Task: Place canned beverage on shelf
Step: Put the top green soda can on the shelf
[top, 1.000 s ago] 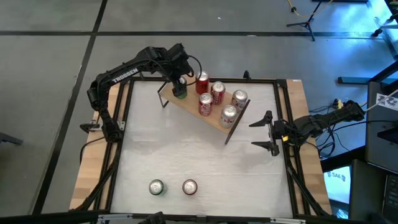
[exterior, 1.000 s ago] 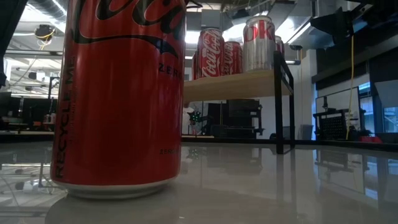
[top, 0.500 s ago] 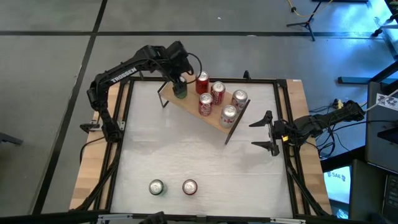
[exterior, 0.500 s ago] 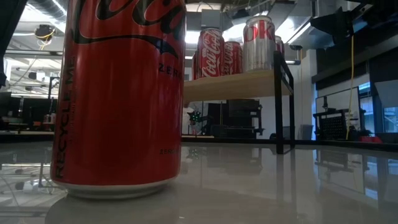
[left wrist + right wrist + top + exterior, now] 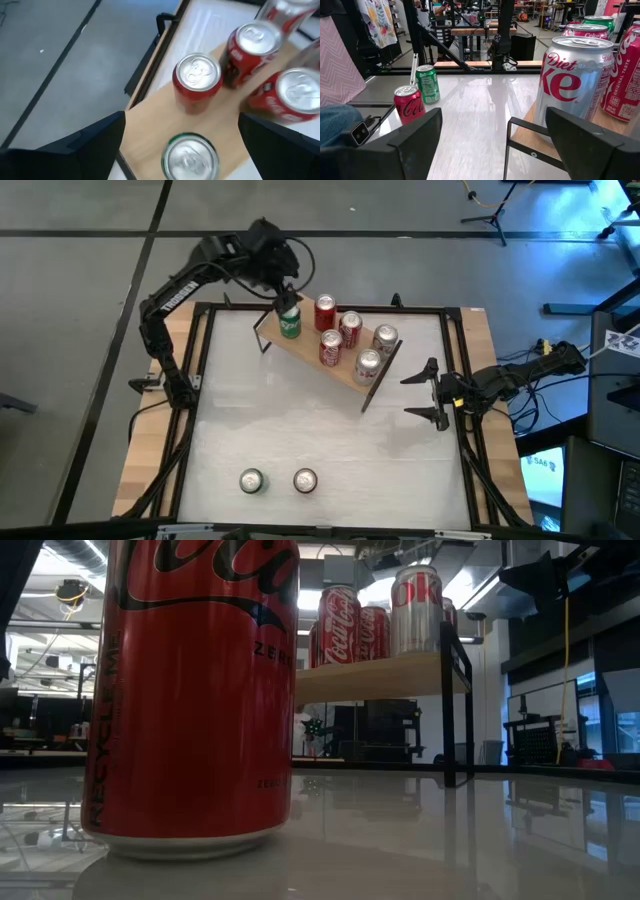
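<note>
Green can (image 5: 290,324) on shelf (image 5: 345,370) | left gripper (image 5: 282,298) open above

One shelf (image 5: 345,370), light wood on black legs. Five cans standing on it: one green can (image 5: 290,322), three red cans (image 5: 325,310) (image 5: 350,327) (image 5: 330,346), and one silver can (image 5: 368,364); a sixth can (image 5: 385,338) by the silver one, colour hard to tell from above. Two more cans on the table (image 5: 330,430) off the shelf: one green-sided can (image 5: 251,481) and one red can (image 5: 305,480). Two robot arms, two grippers, left gripper (image 5: 283,298) and right gripper (image 5: 430,392)
</note>
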Available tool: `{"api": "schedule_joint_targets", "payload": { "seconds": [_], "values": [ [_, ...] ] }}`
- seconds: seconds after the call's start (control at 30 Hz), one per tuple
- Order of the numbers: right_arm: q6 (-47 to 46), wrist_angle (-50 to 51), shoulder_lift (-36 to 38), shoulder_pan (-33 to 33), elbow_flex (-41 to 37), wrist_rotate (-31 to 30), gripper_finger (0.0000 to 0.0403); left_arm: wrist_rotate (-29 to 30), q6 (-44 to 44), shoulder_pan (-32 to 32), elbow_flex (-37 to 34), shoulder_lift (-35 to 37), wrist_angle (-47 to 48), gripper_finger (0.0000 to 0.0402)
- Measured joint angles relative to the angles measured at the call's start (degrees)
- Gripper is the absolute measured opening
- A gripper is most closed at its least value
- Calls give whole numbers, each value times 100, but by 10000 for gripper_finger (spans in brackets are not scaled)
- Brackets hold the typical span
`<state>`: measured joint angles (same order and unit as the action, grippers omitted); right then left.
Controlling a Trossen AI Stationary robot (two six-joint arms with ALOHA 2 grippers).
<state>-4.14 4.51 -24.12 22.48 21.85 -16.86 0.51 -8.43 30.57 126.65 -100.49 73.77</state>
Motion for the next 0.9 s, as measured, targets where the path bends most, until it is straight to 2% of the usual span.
{"api": "schedule_joint_targets", "payload": {
  "seconds": [0.2,0.3,0.37,0.5,0.7,0.83,0.9],
  "values": [
    [0,-2,-2,0,0,-1,349,2,202,-151,842,7,1268,376],
    [0,-6,-2,0,0,-2,349,39,669,-276,676,195,1674,376],
    [0,-6,-2,0,0,-2,349,45,1086,-392,508,334,1596,376],
    [0,-9,-2,0,0,-2,349,-181,1240,-636,225,675,1603,376],
    [0,1,-1,0,0,-1,349,8,1322,-1140,-629,1478,1354,376],
    [0,-9,-2,0,0,0,349,479,1604,-1461,-1979,2248,418,376],
    [0,-9,-8,0,0,-2,349,516,1677,-1565,-2800,2644,-229,376]
  ]
}}
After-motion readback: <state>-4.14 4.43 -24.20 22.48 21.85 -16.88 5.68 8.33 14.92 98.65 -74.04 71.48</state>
